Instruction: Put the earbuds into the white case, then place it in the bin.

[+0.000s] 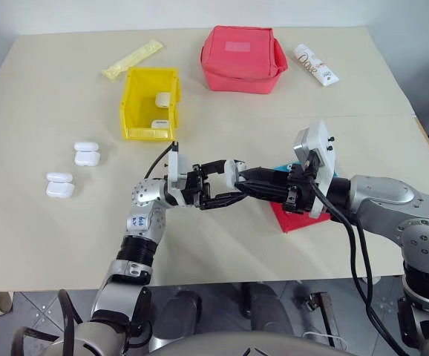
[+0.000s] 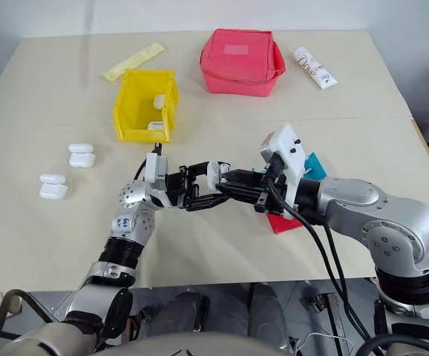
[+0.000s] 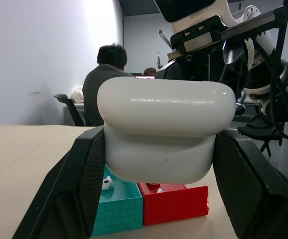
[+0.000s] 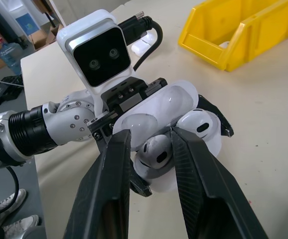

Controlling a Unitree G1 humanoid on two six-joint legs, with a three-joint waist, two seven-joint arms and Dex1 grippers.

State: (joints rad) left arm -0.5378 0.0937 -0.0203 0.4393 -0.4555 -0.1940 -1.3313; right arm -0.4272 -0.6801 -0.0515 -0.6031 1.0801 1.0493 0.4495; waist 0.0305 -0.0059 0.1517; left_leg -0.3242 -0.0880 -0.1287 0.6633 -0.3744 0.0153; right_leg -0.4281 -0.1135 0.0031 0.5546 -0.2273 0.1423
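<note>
My left gripper [image 1: 216,182] is shut on the white case [image 3: 164,129], holding it above the table in front of me with the lid [image 4: 171,99] open. One earbud [image 4: 200,124] sits in the case. My right gripper [image 4: 151,137] comes in from the right and is part open around a second earbud [image 4: 156,152], which rests at the case's opening. The yellow bin [image 1: 149,104] stands farther back on the left and holds two white cases [image 1: 162,99].
Two more white cases [image 1: 86,153] [image 1: 59,185] lie at the left. A red tray [image 3: 174,201] and a teal tray [image 3: 119,206] with an earbud [image 3: 106,184] sit under my right arm. A red pouch [image 1: 243,58], a tube [image 1: 316,64] and a yellow packet [image 1: 132,58] line the back.
</note>
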